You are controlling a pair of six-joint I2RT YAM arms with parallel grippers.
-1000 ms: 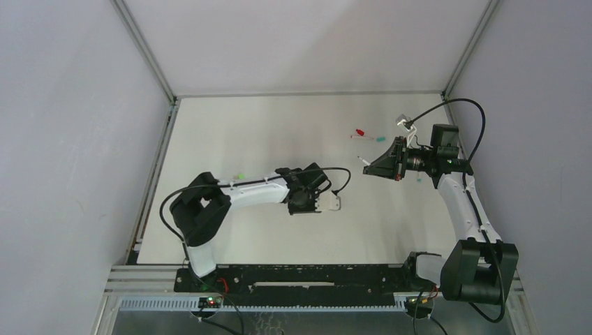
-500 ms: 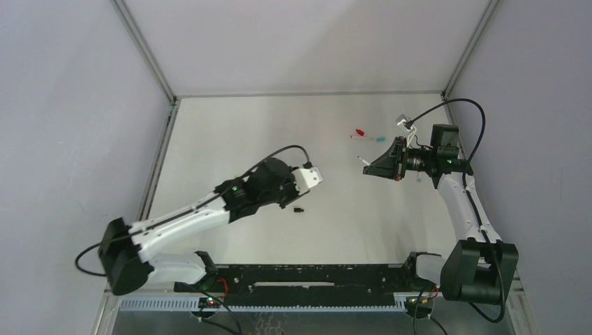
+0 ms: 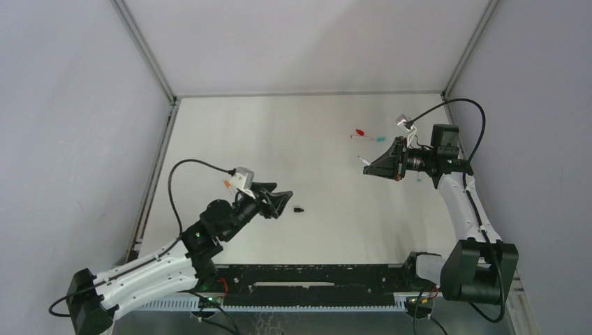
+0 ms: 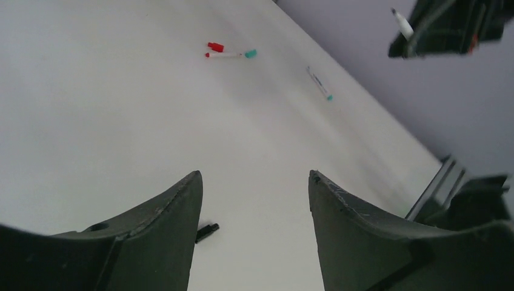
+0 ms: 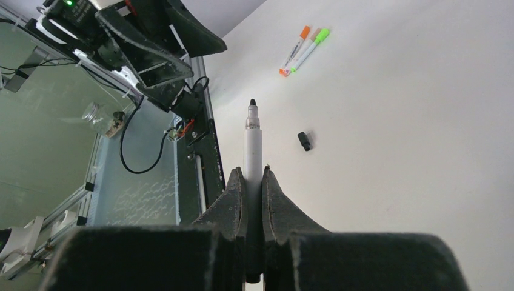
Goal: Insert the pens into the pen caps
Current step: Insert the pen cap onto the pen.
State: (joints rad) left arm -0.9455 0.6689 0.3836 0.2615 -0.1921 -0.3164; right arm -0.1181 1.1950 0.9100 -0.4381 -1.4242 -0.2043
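The right claw [image 5: 253,173] is squeezed tight on a white pen [image 5: 252,136] with a bare black tip, and holds it up off the white table [image 3: 279,132]. The tiny black cap [image 4: 207,231] lies flat on the table near the left claw [image 4: 254,182]. That claw's fingers are spread wide, with nothing between them.

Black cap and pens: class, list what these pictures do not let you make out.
Black cap: left wrist view, one end behind the left gripper; top view, too small.
Held pen: right wrist view, rear end inside the right gripper.
Green pen: top view, hidden behind the left arm.
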